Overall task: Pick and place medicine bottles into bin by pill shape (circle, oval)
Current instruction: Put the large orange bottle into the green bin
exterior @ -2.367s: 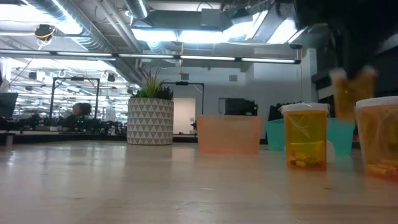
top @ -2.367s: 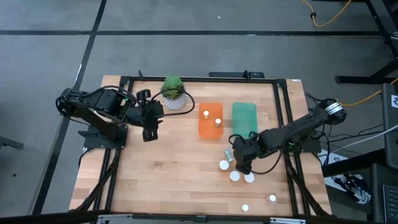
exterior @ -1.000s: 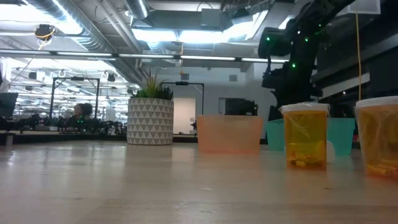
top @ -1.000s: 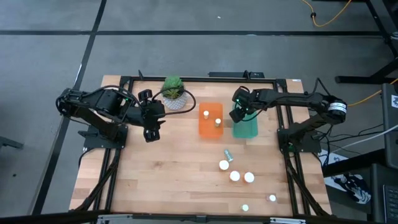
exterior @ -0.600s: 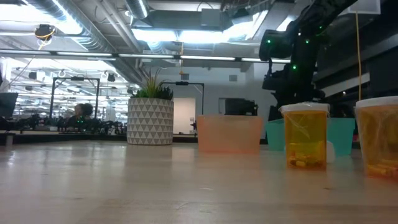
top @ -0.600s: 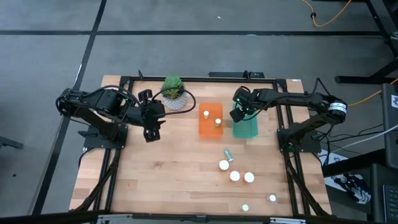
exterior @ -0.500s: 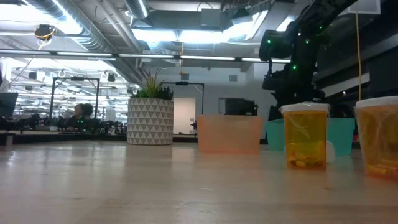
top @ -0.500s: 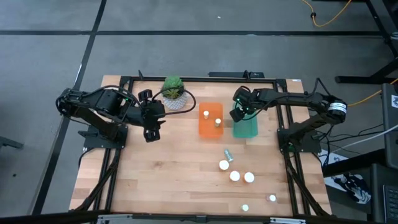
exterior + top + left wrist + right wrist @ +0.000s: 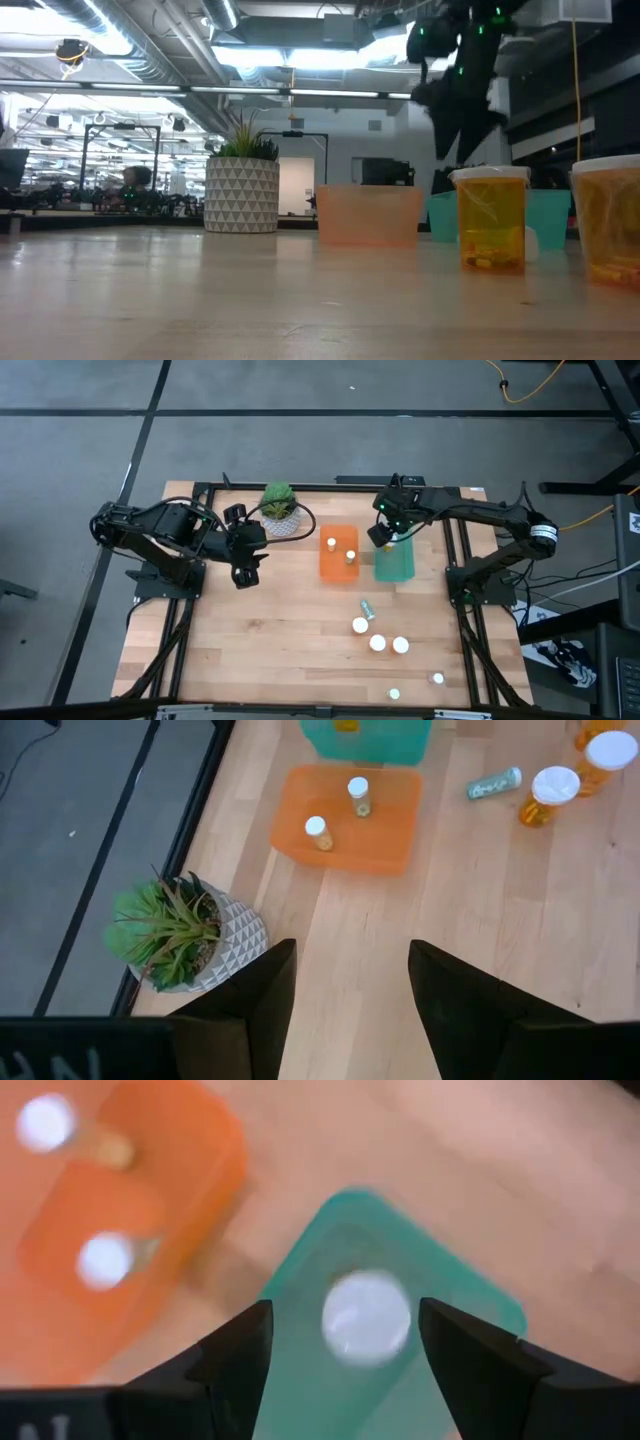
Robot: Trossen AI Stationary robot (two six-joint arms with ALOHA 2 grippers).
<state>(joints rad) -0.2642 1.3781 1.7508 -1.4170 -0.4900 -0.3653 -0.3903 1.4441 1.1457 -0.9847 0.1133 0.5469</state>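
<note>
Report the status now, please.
Right gripper open above teal plastic bin, white-capped amber bottle inside it. Left gripper open, waiting by potted plant.

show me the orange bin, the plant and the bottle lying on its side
orange bin [image 9: 338,565], high view, bare floor near its front edge
plant [image 9: 278,499], high view, green leaves
bottle lying on its side [image 9: 367,608], high view, middle of its body

The right tool [image 9: 385,536] hangs raised at the table's far side, fingers apart; the left tool [image 9: 241,571], open, waits.
</note>
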